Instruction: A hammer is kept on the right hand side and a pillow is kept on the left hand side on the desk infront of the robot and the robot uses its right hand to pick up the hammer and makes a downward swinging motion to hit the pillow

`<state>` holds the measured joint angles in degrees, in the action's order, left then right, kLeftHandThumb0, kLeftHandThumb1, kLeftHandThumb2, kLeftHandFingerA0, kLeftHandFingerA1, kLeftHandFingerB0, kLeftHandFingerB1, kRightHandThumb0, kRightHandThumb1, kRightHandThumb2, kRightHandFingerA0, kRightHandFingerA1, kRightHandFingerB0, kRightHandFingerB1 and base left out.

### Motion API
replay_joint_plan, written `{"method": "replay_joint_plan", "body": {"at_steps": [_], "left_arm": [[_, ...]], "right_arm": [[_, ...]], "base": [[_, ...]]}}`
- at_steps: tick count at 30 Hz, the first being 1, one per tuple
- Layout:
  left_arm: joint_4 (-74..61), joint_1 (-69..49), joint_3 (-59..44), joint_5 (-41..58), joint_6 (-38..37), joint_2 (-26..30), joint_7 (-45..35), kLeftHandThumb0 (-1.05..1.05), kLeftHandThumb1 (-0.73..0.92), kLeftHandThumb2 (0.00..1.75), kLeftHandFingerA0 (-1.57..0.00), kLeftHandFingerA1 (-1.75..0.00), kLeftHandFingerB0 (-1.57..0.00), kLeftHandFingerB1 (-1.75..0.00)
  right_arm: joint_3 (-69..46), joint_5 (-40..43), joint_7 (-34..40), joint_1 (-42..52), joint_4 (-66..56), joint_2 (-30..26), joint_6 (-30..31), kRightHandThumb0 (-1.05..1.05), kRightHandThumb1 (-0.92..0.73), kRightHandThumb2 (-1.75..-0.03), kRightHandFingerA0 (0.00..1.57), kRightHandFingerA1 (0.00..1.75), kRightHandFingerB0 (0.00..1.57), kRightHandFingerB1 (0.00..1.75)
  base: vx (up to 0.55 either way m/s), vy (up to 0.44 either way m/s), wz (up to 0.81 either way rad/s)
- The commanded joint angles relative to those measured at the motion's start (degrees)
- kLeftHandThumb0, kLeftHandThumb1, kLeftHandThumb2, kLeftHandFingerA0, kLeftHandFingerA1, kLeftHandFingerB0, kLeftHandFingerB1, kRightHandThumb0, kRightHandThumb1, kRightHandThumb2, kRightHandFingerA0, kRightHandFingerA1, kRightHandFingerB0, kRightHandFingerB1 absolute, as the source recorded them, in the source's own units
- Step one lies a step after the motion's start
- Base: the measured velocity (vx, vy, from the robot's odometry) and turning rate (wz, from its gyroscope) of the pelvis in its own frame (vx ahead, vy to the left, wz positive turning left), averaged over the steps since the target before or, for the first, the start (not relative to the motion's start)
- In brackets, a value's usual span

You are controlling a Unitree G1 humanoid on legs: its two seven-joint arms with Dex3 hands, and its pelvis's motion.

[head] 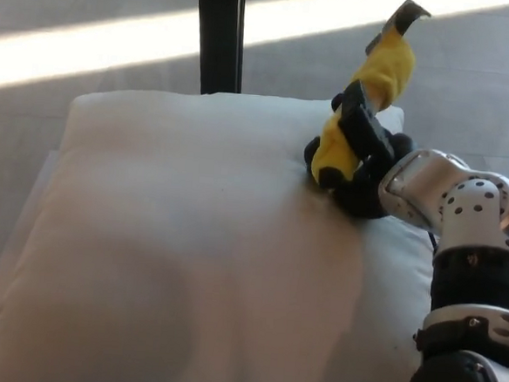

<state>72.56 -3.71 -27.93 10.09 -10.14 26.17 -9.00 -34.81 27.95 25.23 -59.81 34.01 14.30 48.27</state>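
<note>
A large white pillow (189,248) fills most of the head view. My right hand (361,163) is shut on the yellow handle of the hammer (365,111). The handle tilts up and to the right, and its dark upper end reaches near the top edge. The butt of the handle and my fingers (357,128) rest against the pillow's upper right part, which looks pressed in there. The hammer's striking head is hard to make out. My left hand does not show.
A black upright post (219,35) stands behind the pillow at the top centre. Grey floor with bright sunlit stripes (89,53) lies beyond. My silver and black right forearm (477,259) occupies the lower right corner.
</note>
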Motion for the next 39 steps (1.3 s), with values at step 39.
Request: {"method": "replay_joint_plan", "body": {"at_steps": [39], "left_arm": [[-0.1,2.53,-2.12,2.1,2.09,6.54,-1.38,-0.61,0.75,0.62,-0.72,-0.57,-0.55,-0.52]], "right_arm": [[10.69,1.09,5.57,21.78,-14.37,5.66,16.9,-0.46,-0.92,-0.7,1.09,1.75,0.66,1.49]], "base": [[0.0,0.0,0.0]]}}
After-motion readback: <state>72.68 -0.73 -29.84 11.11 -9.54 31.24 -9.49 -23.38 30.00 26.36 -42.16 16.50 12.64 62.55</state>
